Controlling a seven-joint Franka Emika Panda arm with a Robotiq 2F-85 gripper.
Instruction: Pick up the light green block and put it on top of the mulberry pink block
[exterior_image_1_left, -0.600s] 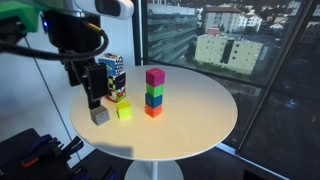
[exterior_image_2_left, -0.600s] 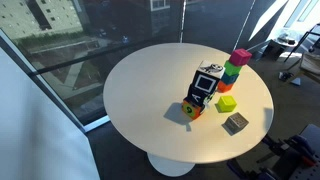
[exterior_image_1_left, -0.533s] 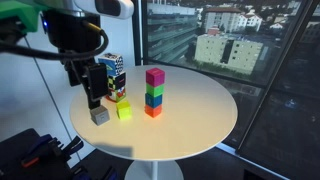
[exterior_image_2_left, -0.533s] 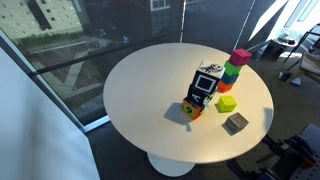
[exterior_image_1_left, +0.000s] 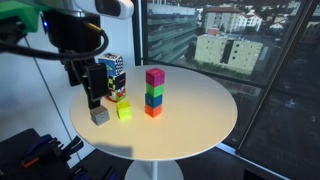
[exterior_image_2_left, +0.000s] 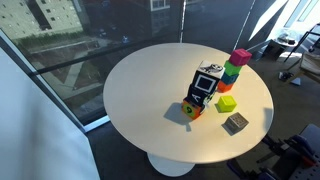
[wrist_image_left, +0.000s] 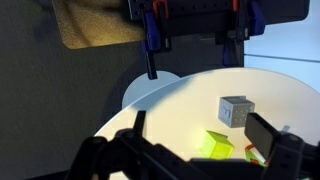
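Observation:
The light green block (exterior_image_1_left: 124, 111) is a lime cube lying alone on the round white table (exterior_image_1_left: 190, 125); it also shows in the other exterior view (exterior_image_2_left: 226, 103). The mulberry pink block (exterior_image_1_left: 154, 76) tops a stack of green, blue and orange-red cubes, seen in both exterior views (exterior_image_2_left: 241, 58). My gripper (exterior_image_1_left: 95, 99) hangs open and empty well above the table, beside the lime cube and over a grey cube (exterior_image_1_left: 99, 115). In the wrist view the lime cube (wrist_image_left: 215, 145) lies between my open fingers (wrist_image_left: 198, 118), below them.
A black-and-white patterned box (exterior_image_1_left: 116, 72) stands right behind the gripper. The grey cube (wrist_image_left: 236, 110) lies close to the lime cube. The table edge is near both cubes. Glass windows surround the table.

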